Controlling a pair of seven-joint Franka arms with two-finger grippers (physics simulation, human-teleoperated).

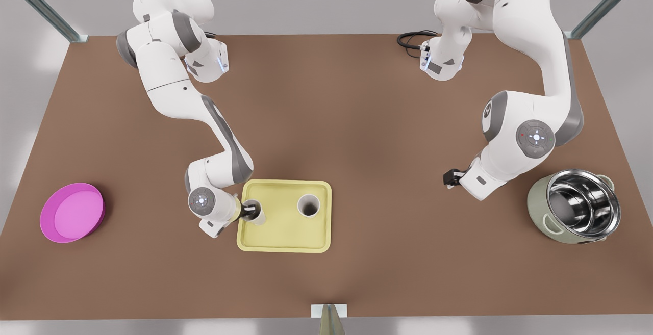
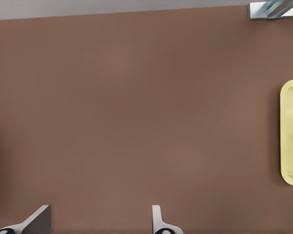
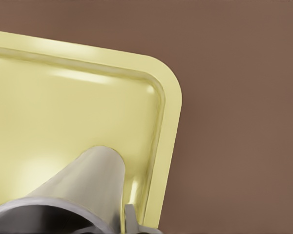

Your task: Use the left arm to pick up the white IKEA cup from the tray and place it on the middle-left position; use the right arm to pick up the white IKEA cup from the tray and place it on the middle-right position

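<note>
At the pale-yellow rectangular tray (image 1: 285, 230) with its low raised rim, my right pincer (image 1: 250, 209) is over the edge on the front view's left, closed on the wall of a white cup (image 1: 259, 217) that stands just inside that edge. The right wrist view shows this cup (image 3: 88, 185) close up against the tray floor (image 3: 88, 107), near a rounded corner, with one finger (image 3: 130, 219) pressed to its side. I cannot tell whether the cup's base is touching the tray.

A second white cup (image 1: 308, 205) stands upright and open-mouthed on the tray, toward the side on the front view's right, apart from the first.

My left pincer (image 1: 450, 178) hangs well apart from the tray, on the front view's right, over bare brown tabletop (image 1: 357, 121). Its fingers (image 2: 157, 219) are spread wide with nothing between them, and that arm waits. From its wrist view the tray's rim (image 2: 289, 97) lies far off.

Other items noted: a round magenta dish (image 1: 71, 212) well apart from the tray on the front view's left, and a sage-green pot with a shiny steel inside (image 1: 581, 205) well apart on the opposite side, beyond my left pincer.
</note>
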